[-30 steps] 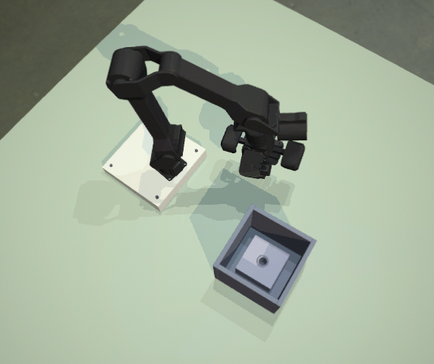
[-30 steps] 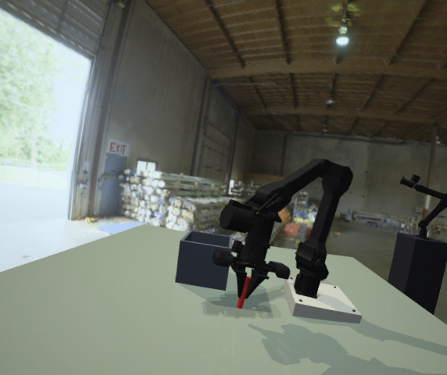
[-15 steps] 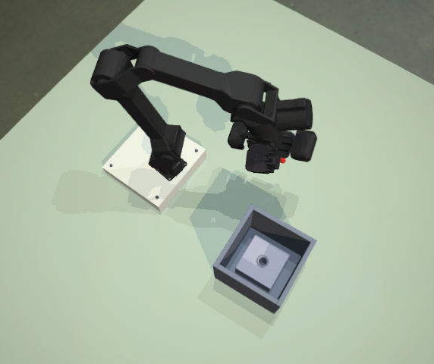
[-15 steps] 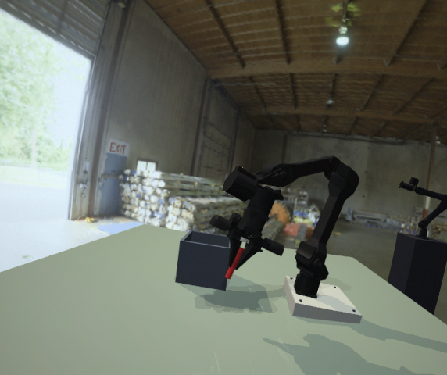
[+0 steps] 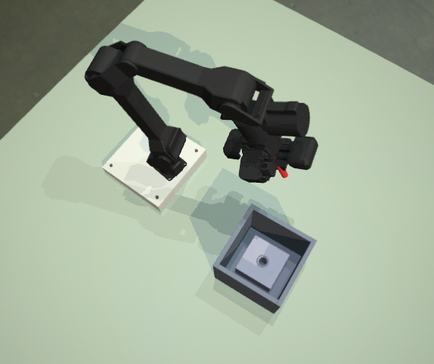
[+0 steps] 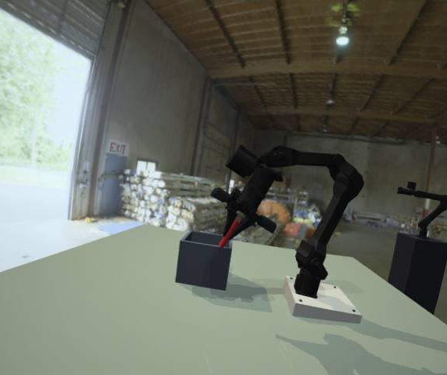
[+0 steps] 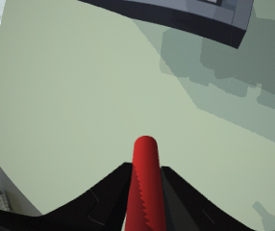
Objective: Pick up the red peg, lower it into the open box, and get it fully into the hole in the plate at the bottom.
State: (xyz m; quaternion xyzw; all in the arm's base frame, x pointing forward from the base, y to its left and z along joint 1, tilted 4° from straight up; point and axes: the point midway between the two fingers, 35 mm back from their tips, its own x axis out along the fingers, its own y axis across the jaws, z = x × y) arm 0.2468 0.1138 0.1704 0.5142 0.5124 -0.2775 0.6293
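The red peg (image 5: 283, 172) (image 6: 229, 233) (image 7: 146, 188) is tilted, its free end pointing down and outward past the fingertips. My gripper (image 7: 145, 172) is shut on it and holds it in the air above the table; the fingertips are partly hidden in the top view. The open grey box (image 5: 245, 290) (image 6: 202, 264) (image 7: 190, 26) stands on the table, apart from the peg in the top view. The pale plate (image 5: 253, 252) lies at its bottom, and its round hole (image 5: 262, 261) shows empty.
The box has upright walls on all four sides. The arm's white base plate (image 5: 130, 183) (image 6: 324, 310) lies on the green table (image 5: 92, 293) (image 6: 114, 315). The arm casts shadows over the table. Another arm (image 6: 434, 196) stands on a dark pedestal in the background.
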